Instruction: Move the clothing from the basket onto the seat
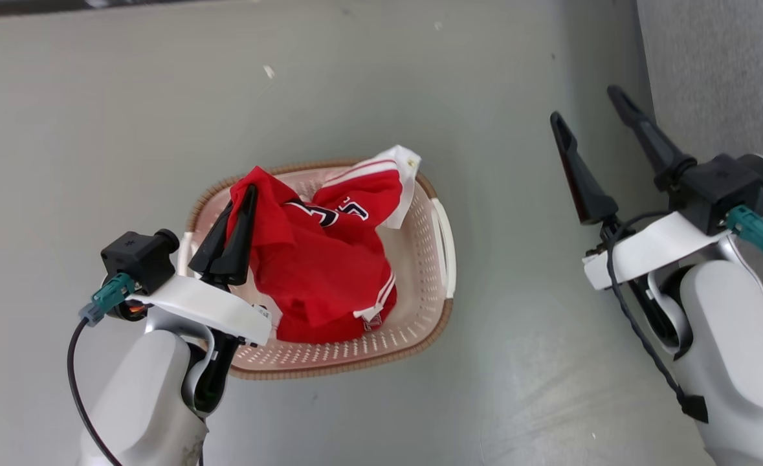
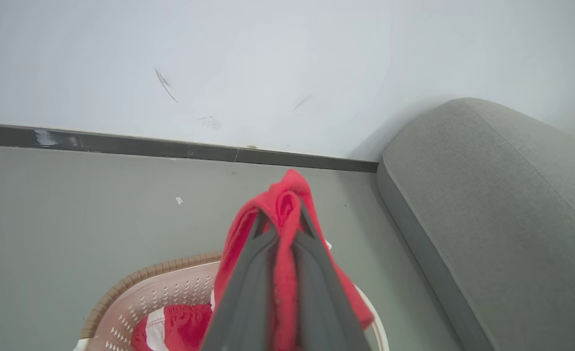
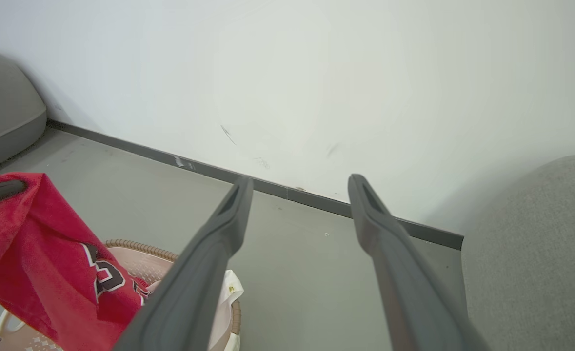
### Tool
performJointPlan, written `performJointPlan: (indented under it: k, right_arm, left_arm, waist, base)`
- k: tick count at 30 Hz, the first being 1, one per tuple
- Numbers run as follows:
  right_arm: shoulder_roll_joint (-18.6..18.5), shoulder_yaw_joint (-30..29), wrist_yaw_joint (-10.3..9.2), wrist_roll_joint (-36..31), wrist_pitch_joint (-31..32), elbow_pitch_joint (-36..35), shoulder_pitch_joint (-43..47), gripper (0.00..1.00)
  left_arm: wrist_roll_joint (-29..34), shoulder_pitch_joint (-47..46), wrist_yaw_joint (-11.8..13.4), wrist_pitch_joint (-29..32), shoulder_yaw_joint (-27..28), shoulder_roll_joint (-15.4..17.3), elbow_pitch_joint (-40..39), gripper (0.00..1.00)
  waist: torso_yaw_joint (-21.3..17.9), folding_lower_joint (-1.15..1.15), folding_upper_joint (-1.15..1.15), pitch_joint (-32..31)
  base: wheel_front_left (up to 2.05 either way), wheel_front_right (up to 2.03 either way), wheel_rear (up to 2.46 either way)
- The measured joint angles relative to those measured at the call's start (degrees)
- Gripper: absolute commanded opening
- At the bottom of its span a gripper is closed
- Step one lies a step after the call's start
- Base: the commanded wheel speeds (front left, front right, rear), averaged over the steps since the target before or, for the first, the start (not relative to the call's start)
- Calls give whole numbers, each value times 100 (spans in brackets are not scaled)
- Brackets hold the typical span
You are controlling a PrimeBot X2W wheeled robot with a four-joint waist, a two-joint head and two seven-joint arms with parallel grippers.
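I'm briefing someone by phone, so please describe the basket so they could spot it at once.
On the grey floor, left of the big grey seat, stands the basket. It is cream plastic full of small holes, with a brown woven-look rim and white handles, and red clothing is heaped inside, one fold pinched by the left claw.

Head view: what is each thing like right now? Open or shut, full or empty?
Left end effector: shut on a fold of the clothing.
Right end effector: open, holding nothing.
Clothing: crumpled, mostly in the basket, one fold pinched and raised.
Basket: upright, with the clothing inside.
Seat: bare on the part that shows.
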Motion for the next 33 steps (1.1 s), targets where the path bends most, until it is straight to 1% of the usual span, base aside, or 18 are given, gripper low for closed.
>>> performJointPlan:
  k: [9, 17, 18, 21, 27, 33]
  right_arm:
    - [-70, 450, 0, 53, 0, 34, 300, 100]
    - [-74, 1061, 0, 56, 0, 124, 677, 100]
    - [-74, 1061, 0, 56, 0, 124, 677, 100]
    - [-73, 1354, 0, 89, 0, 159, 802, 100]
    - [-66, 2026, 0, 112, 0, 230, 997, 100]
    - [-64, 2426, 0, 159, 0, 259, 1004, 100]
  left_arm:
    - [-77, 263, 0, -11, -100, -33, -457, 0]
    - [-109, 455, 0, -10, -278, -32, -755, 0]
    - [-109, 455, 0, -10, -278, -32, -755, 0]
    - [-108, 473, 0, 2, -359, -27, -891, 0]
    - [-108, 473, 0, 223, -565, -15, -1225, 0]
    - [-108, 473, 0, 526, -811, -10, -1492, 0]
  waist:
    - [290, 0, 0, -684]
    - [507, 0, 0, -1272]
    - [507, 0, 0, -1272]
    - [577, 0, 0, -1479]
    - [696, 0, 0, -1857]
    - [796, 0, 0, -2188]
  base:
    - [0, 0, 0]
    - [0, 0, 0]
    - [0, 0, 0]
    - [0, 0, 0]
    - [0, 0, 0]
    - [0, 0, 0]
